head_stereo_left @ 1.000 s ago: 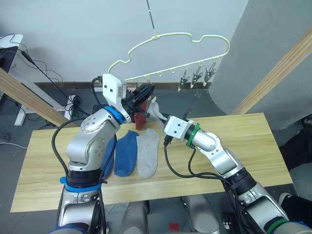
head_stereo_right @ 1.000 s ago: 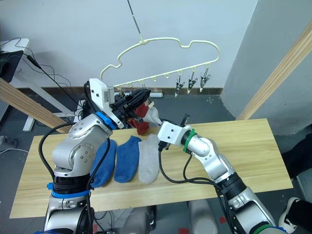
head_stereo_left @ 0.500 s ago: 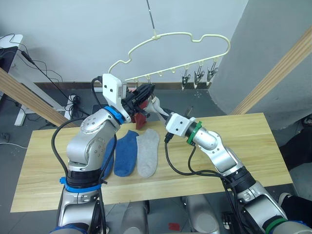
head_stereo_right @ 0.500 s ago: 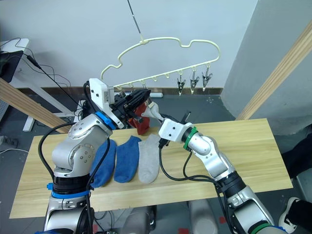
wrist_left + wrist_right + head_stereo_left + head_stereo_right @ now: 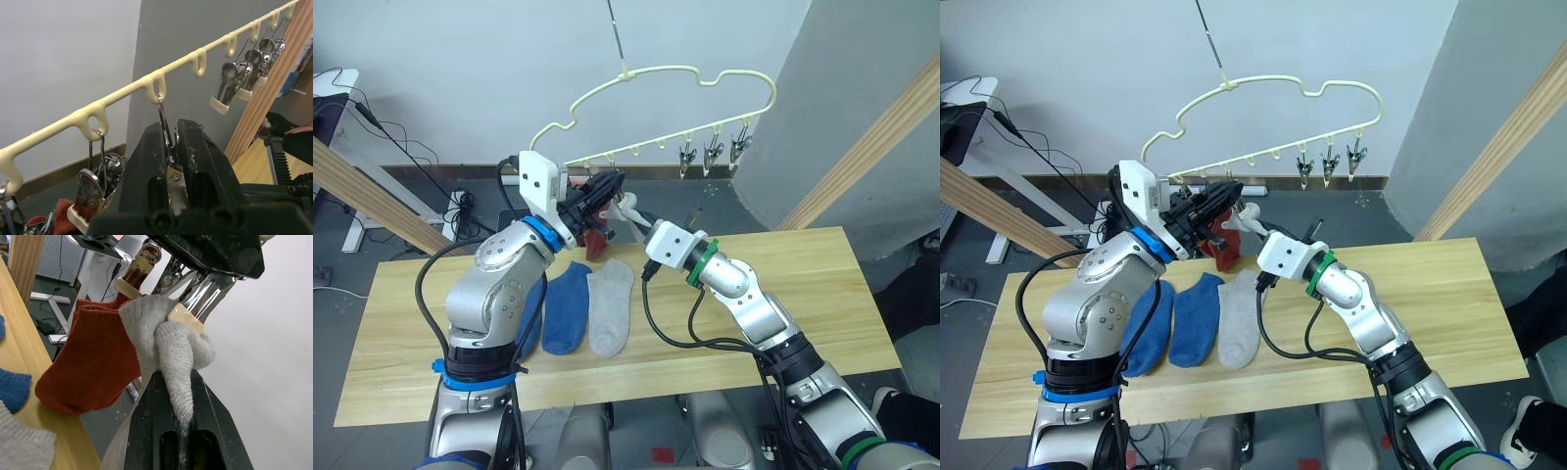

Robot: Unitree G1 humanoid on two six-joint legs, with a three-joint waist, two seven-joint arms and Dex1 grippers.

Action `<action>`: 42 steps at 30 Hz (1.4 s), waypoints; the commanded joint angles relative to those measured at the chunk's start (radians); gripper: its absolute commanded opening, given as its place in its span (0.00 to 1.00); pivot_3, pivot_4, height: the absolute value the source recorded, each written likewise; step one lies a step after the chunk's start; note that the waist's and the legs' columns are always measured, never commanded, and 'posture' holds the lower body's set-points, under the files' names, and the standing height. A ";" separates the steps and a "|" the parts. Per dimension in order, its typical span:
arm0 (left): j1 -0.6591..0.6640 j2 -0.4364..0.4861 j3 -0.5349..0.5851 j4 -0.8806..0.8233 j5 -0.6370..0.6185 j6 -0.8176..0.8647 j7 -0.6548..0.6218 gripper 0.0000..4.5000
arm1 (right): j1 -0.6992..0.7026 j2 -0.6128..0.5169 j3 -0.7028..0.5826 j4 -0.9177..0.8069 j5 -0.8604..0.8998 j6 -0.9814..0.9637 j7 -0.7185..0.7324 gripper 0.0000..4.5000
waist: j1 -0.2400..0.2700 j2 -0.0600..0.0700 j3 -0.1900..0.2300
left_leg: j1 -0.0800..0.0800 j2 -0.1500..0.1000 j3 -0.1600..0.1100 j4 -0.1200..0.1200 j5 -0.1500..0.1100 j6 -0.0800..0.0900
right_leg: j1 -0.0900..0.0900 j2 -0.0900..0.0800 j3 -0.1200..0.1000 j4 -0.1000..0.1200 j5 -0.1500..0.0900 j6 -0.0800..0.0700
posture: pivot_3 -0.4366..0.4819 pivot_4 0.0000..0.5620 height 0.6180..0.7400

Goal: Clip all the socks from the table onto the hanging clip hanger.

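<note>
- On the table (image 5: 822, 294), nearest, three socks wait unclipped: two blue socks (image 5: 566, 305) and a grey sock (image 5: 611, 307).
- Behind them, a red sock (image 5: 93, 364) hangs clipped.
- Right gripper (image 5: 178, 382) pinches another grey sock (image 5: 178, 352) up to a clip (image 5: 165, 142), which the left gripper (image 5: 171, 147) squeezes.
- Farthest along the hanger (image 5: 671, 70), three clips (image 5: 710, 152) hang empty.

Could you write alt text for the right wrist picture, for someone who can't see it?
The right gripper holds a light grey sock up into a metal clip squeezed by the left gripper. A rust red sock hangs beside it, above the wooden table.
</note>
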 commanded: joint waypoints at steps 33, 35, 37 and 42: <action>0.187 0.211 0.005 -0.083 0.094 -0.175 -0.160 0.39 | 0.223 -0.172 -0.111 -0.448 0.124 0.382 0.261 0.62 | 0.004 0.000 0.000 | -0.001 0.000 0.000 -0.001 0.000 0.000 | -0.001 0.000 0.000 -0.001 0.000 0.000 | 0.28 0.59 1.00; 0.201 0.215 0.019 -0.085 0.096 -0.182 -0.157 0.39 | 0.228 -0.180 -0.150 -0.492 0.144 0.439 0.258 0.62 | 0.004 0.000 0.000 | -0.001 0.000 0.000 -0.001 0.000 0.000 | -0.001 0.000 0.000 -0.001 0.000 0.000 | 0.28 0.59 1.00; 0.209 0.215 0.035 -0.096 0.085 -0.174 -0.146 0.39 | 0.212 -0.157 -0.196 -0.530 0.162 0.511 0.226 0.62 | 0.003 0.000 0.000 | 0.000 0.000 -0.001 -0.001 0.000 0.000 | -0.001 0.000 0.000 0.000 0.000 0.000 | 0.28 0.58 1.00; 0.212 0.225 0.050 -0.126 0.064 -0.175 -0.154 0.39 | 0.124 -0.074 -0.258 -0.587 0.218 0.684 0.164 0.62 | 0.001 0.000 0.000 | 0.000 0.000 -0.001 -0.001 0.000 0.000 | -0.001 0.000 0.000 0.001 0.000 0.000 | 0.28 0.57 1.00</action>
